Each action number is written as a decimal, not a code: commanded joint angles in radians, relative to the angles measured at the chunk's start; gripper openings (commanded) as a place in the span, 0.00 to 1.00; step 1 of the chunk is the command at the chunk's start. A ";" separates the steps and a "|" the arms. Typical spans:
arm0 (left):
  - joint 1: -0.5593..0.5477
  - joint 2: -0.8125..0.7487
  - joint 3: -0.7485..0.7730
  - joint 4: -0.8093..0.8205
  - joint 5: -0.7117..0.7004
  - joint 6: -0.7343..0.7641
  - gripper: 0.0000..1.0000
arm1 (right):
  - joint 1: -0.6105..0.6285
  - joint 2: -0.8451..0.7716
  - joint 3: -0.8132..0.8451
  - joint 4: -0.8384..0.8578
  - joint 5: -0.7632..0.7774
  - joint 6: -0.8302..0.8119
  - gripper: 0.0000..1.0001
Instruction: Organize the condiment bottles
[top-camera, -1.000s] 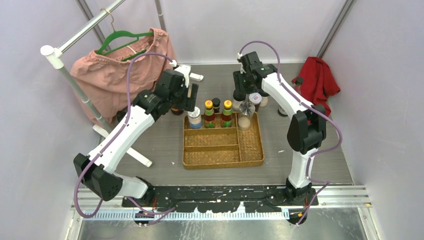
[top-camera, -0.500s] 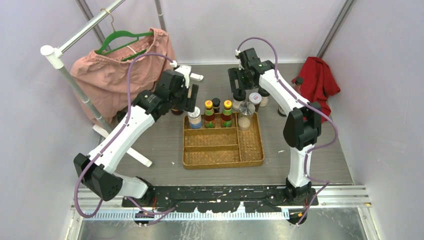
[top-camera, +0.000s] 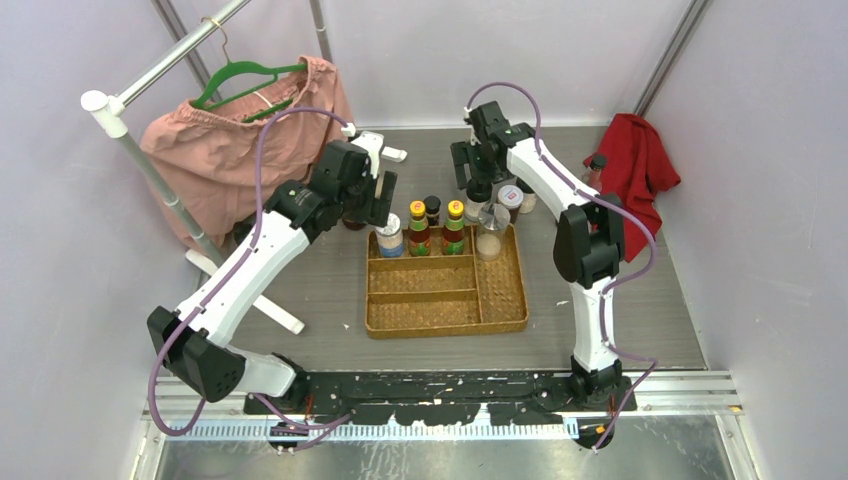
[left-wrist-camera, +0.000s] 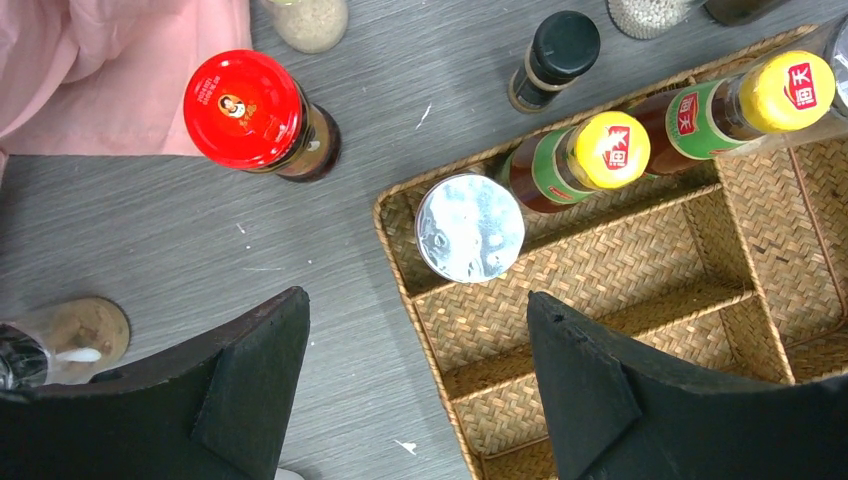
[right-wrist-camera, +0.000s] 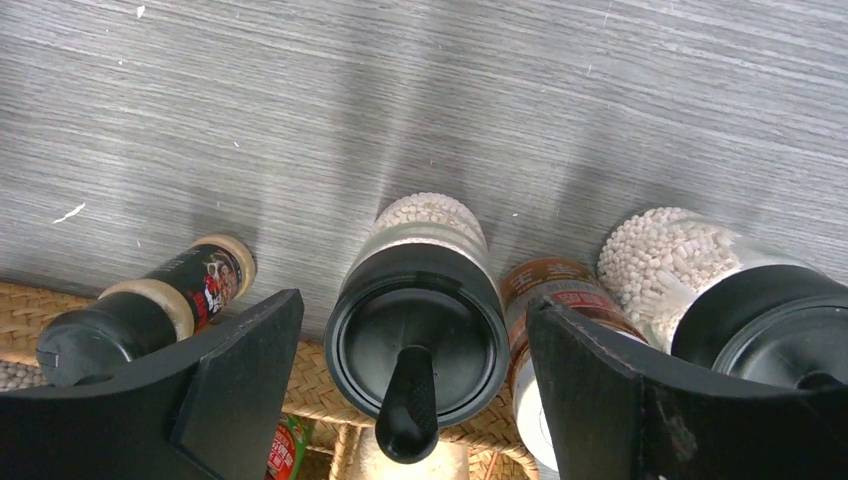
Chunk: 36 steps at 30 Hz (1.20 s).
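We start low in the top view with the tan woven divided tray (top-camera: 440, 312). In its upper strip we count four standing in a row: a silver-lidded clear shaker (left-wrist-camera: 470, 227), two yellow-capped dark sauce bottles (left-wrist-camera: 575, 160), and at the right end a clear shaker with a silver top (top-camera: 490, 235). The left gripper (left-wrist-camera: 412, 300) hangs over the tray's upper left corner, jaws spread and gripping nothing (the silver lid sits just past the gap). Just outside that corner, on the grey table (left-wrist-camera: 150, 230), stands a red-lidded brown jar (left-wrist-camera: 243, 108). Above the tray's edge we spot a slim black-capped bottle (left-wrist-camera: 555, 55).

Further up, the right gripper (right-wrist-camera: 412, 300) is released too. Its fingers flank a black-capped clear grinder of white grains (right-wrist-camera: 418, 330), with a gap on each side. A matching grinder (right-wrist-camera: 760, 320) stands at right. Beyond, at upper left, we see a pink cloth on a green hanger (top-camera: 240, 140), and at upper right a red cloth (top-camera: 635, 160).
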 joint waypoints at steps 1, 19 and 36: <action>-0.002 -0.022 0.028 0.001 -0.005 0.016 0.80 | -0.001 -0.035 -0.018 0.041 -0.018 0.010 0.86; -0.002 -0.020 0.018 0.010 0.001 0.015 0.80 | -0.002 -0.101 -0.031 0.060 0.013 0.005 0.56; -0.002 -0.023 0.013 0.009 0.003 0.007 0.80 | 0.005 -0.397 0.135 -0.120 0.066 -0.022 0.56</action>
